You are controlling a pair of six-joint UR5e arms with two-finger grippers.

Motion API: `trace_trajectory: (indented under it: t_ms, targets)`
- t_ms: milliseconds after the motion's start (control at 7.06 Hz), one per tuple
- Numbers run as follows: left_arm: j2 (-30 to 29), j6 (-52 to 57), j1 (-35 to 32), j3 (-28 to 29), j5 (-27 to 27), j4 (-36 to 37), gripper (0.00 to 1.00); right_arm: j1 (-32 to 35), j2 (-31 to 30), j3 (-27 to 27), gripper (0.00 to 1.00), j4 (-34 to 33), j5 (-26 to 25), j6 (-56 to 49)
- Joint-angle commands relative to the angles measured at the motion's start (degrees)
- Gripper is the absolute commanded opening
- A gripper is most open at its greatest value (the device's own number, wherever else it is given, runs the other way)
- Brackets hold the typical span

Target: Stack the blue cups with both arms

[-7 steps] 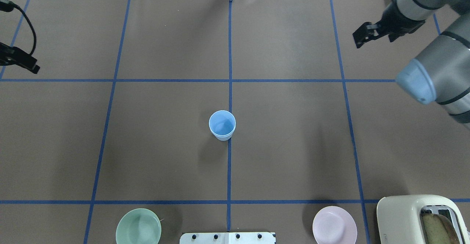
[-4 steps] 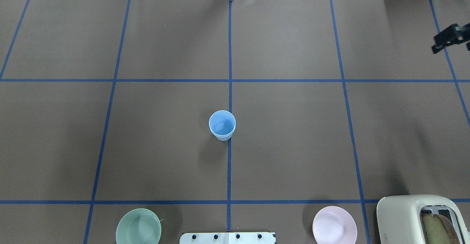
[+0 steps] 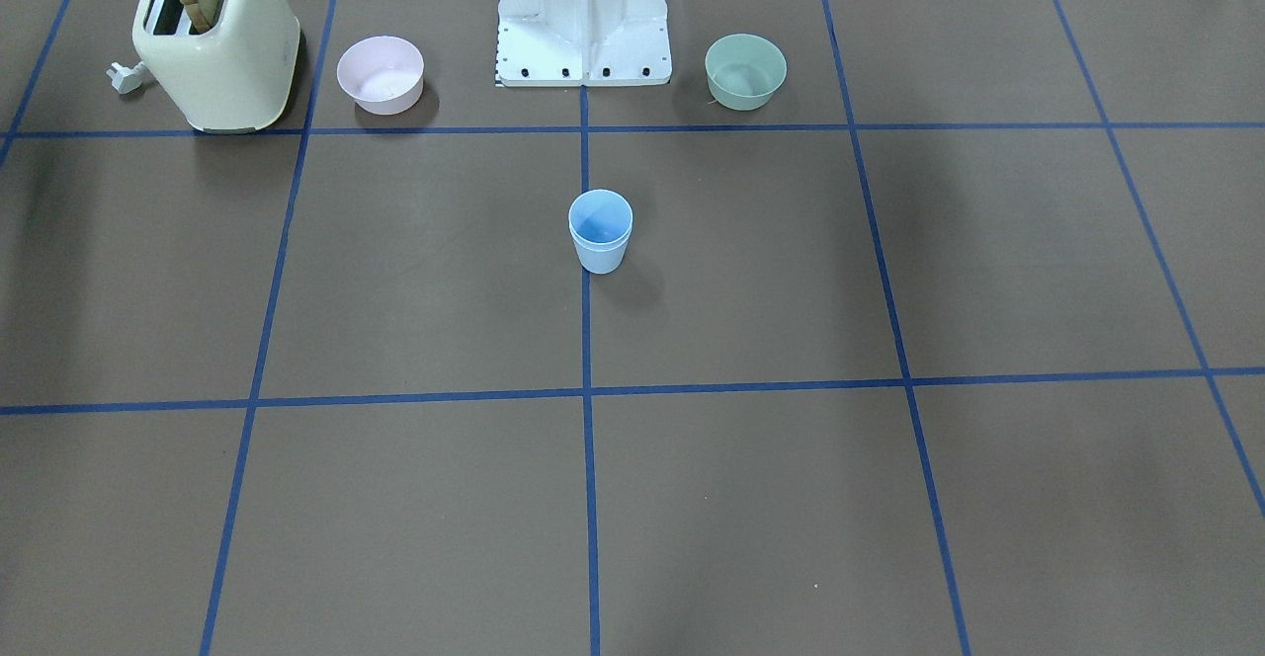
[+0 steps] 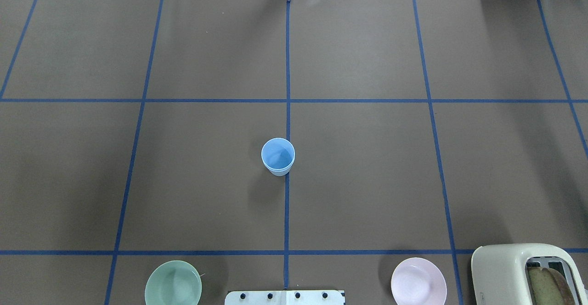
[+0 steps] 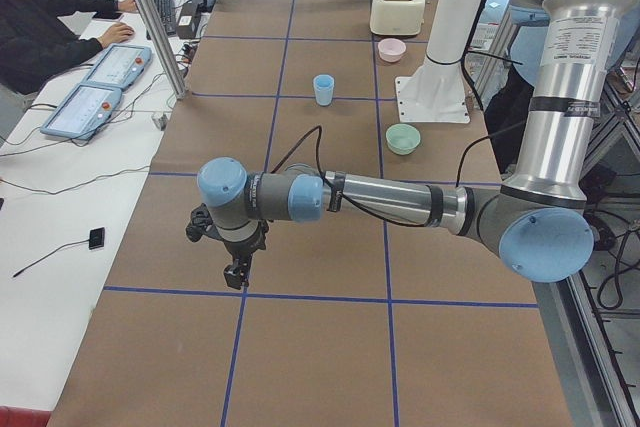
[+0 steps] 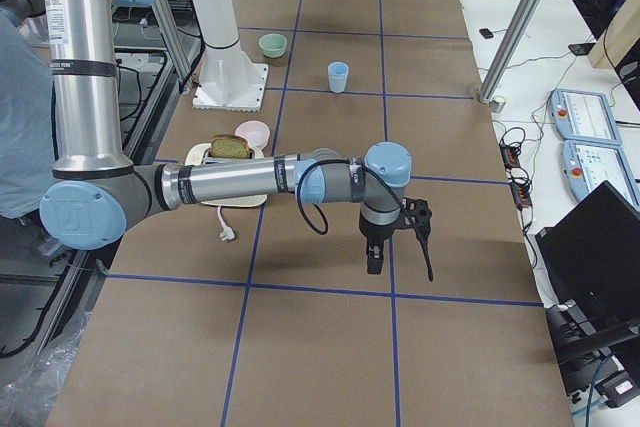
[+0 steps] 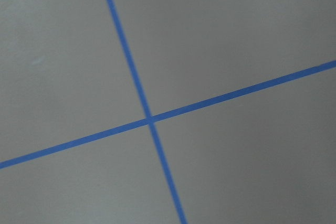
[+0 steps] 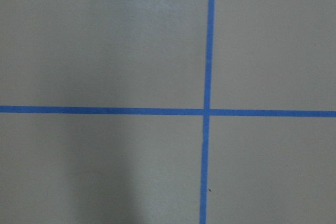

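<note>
Item: blue cups (image 4: 278, 156), apparently nested, worktop centre, well away from every edge. I judged them light, stiff and slick; best gripped across the rim wall. For the left end effector (image 5: 236, 273) and right end effector (image 6: 399, 263), I could not tell whether either was parted or closed.

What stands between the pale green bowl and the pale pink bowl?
The white metal base stand, touching neither green bowl nor pink bowl; seen in the front-facing view.

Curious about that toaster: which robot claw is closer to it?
Right. The right gripper hangs over the table on the toaster's side, a little past it; the left gripper hangs at the opposite end, far beyond the green bowl.
</note>
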Motion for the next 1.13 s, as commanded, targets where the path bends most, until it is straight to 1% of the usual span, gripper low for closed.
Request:
trace_trajectory:
  t_ms: [0,283,991]
  targets:
    - [2.01,-0.17,-0.59,0.73,0.01,-1.81,0.98,0.40,-3.88,-2.38,1.00,8.61,0.20,1.21]
    - [2.11,-0.17,-0.59,1.00,-0.08,-1.82,0.98,0.40,-3.79,-2.14,1.00,9.00,0.37,3.86]
    - [2.11,-0.17,-0.59,0.91,-0.08,-1.82,0.98,0.40,-3.88,-1.69,1.00,9.00,0.46,3.77]
